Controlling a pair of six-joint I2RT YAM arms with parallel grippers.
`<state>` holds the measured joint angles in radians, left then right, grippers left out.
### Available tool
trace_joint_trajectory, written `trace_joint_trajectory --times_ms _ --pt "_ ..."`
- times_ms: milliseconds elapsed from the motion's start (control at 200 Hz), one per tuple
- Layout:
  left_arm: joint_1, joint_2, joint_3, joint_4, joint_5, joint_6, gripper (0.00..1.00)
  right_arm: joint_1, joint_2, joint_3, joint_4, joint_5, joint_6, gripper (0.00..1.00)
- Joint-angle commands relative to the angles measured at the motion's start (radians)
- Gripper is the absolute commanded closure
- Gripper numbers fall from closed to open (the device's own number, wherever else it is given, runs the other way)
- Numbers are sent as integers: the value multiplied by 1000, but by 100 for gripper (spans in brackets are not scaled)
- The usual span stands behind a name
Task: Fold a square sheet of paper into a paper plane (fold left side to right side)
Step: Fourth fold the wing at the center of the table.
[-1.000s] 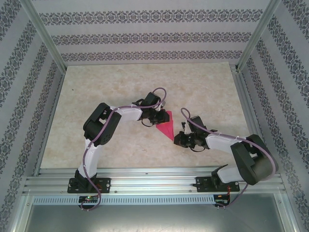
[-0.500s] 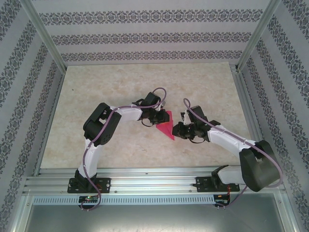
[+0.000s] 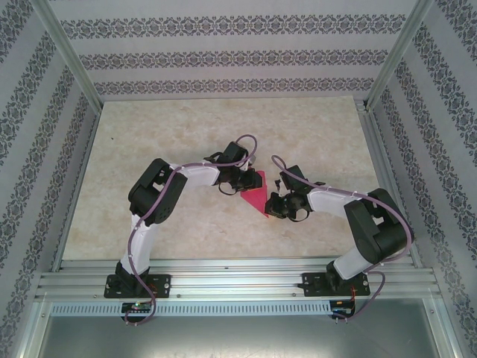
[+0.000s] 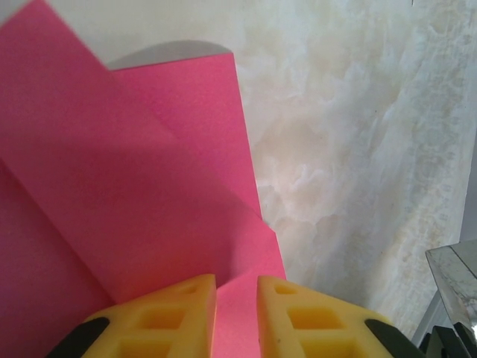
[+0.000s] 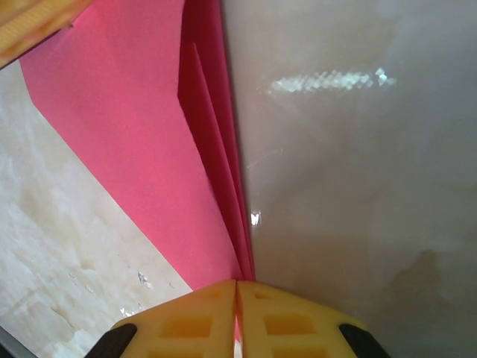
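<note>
Your pink paper (image 3: 255,195) lies near the middle of the marbled table (image 3: 186,134). It is already folded into a narrow wedge, with the broad end toward the far side and the sharp tip pointing near and slightly right. The two arms reach in from either side and meet at it.

Your left gripper (image 3: 240,184) sits at the wedge's left edge. In the left wrist view, its yellow fingers (image 4: 160,321) stand a thin slit apart. Paper (image 4: 112,186) shows in that slit, with overlapping flaps and a diagonal crease spreading out beyond. You cannot tell from this whether the pads are actually pinching the sheet or just straddling it.

Your right gripper (image 3: 273,206) is at the near tip, on the right side. In the right wrist view, its fingers (image 5: 186,324) are pressed together, and the stacked layers of paper (image 5: 134,112) converge straight toward the seam between them. That claw is shut and resting on the tip.
</note>
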<state>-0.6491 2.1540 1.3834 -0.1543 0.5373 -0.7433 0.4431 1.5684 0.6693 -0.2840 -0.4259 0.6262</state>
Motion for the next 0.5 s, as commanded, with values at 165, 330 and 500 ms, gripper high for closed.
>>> trace_joint_trajectory --times_ms 165,330,500 --pt "28 -204 -21 -123 -64 124 67 -6 59 -33 -76 99 4 92" --pt "-1 -290 -138 -76 -41 118 70 -6 64 -18 -101 126 -7 93" --pt "-68 -258 -169 10 -4 57 74 -4 77 -14 -105 137 -12 94"
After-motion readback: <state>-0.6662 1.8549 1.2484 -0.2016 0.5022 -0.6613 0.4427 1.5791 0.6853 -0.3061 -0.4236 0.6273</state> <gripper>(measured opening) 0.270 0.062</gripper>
